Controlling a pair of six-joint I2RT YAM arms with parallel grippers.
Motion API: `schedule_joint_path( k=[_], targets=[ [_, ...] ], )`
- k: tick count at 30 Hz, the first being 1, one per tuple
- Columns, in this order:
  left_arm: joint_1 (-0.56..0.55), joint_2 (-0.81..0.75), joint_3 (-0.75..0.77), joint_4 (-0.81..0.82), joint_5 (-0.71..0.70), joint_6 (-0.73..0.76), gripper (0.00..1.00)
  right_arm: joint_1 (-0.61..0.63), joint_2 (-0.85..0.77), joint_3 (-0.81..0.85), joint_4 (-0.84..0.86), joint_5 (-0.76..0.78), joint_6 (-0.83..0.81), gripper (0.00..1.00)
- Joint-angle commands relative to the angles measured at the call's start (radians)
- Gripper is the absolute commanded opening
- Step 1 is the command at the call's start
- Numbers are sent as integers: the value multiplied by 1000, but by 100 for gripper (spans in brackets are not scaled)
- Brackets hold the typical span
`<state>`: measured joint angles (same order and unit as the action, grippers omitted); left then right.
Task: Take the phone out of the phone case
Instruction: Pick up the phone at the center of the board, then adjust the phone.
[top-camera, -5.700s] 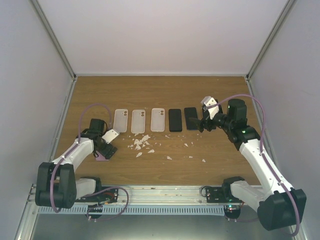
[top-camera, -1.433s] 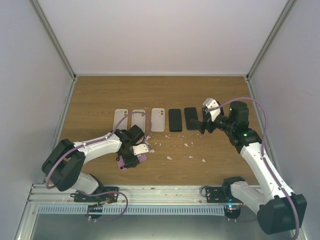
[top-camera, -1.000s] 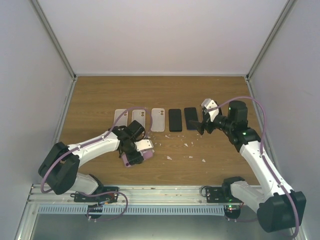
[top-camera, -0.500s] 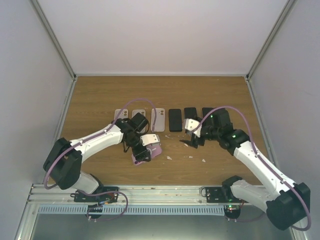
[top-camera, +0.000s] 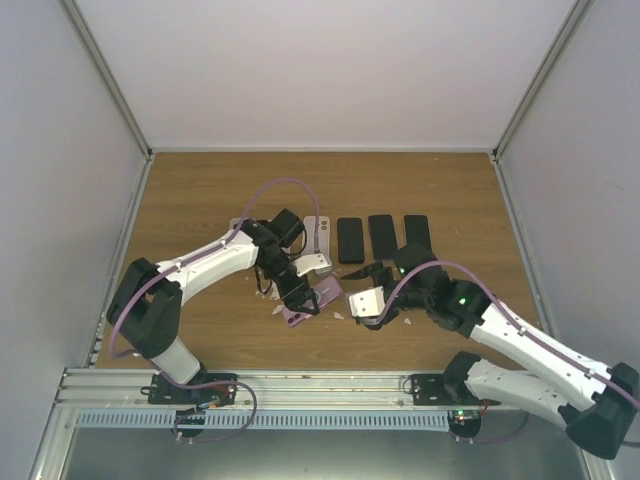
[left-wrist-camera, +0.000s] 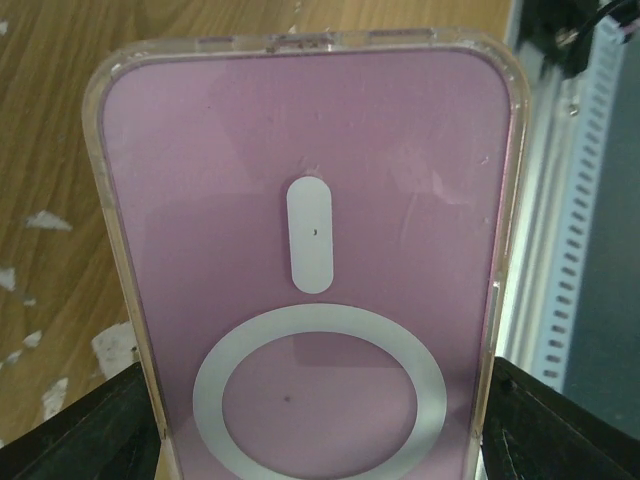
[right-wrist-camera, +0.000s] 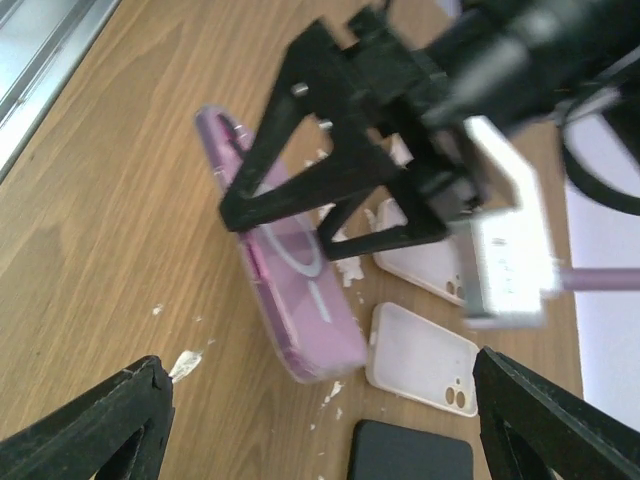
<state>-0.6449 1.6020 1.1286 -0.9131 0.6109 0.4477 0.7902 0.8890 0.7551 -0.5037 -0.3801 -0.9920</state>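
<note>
At the near middle of the desk (top-camera: 200, 180), the left gripper (top-camera: 297, 300) is clamped on the case (right-wrist-camera: 300, 300), purple phone (left-wrist-camera: 400, 180) inside, partly hidden from above. Just right of it, the right gripper (top-camera: 352, 298) has its jaws apart.

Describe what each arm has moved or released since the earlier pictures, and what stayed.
Left tool carried the cased purple phone from left to centre, still gripping it. Right tool left a third black phone in the row, then swung toward the centre, open. Clear cases and two black phones stayed.
</note>
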Motion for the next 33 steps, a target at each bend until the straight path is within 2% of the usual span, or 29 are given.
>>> schedule_joint_path(
  k=[1, 8, 13, 27, 30, 32, 33],
  targets=[
    [9, 13, 63, -26, 151, -22, 48, 75, 20, -38, 11, 116, -68, 82],
    [11, 39, 85, -31, 221, -60, 47, 166, 98, -40, 81, 221, -142, 81],
    [11, 51, 93, -40, 247, -71, 46, 216, 143, -66, 144, 310, -211, 72],
    [17, 75, 124, -69, 342, -87, 45, 226, 186, -84, 195, 371, -235, 22],
    [16, 65, 122, -70, 353, -85, 45, 226, 186, -75, 208, 369, -215, 8],
    [18, 52, 122, -70, 360, -82, 49, 225, 180, -68, 216, 367, -192, 1],
    [21, 43, 122, -68, 362, -83, 55, 224, 176, -61, 214, 362, -179, 0]
  ],
)
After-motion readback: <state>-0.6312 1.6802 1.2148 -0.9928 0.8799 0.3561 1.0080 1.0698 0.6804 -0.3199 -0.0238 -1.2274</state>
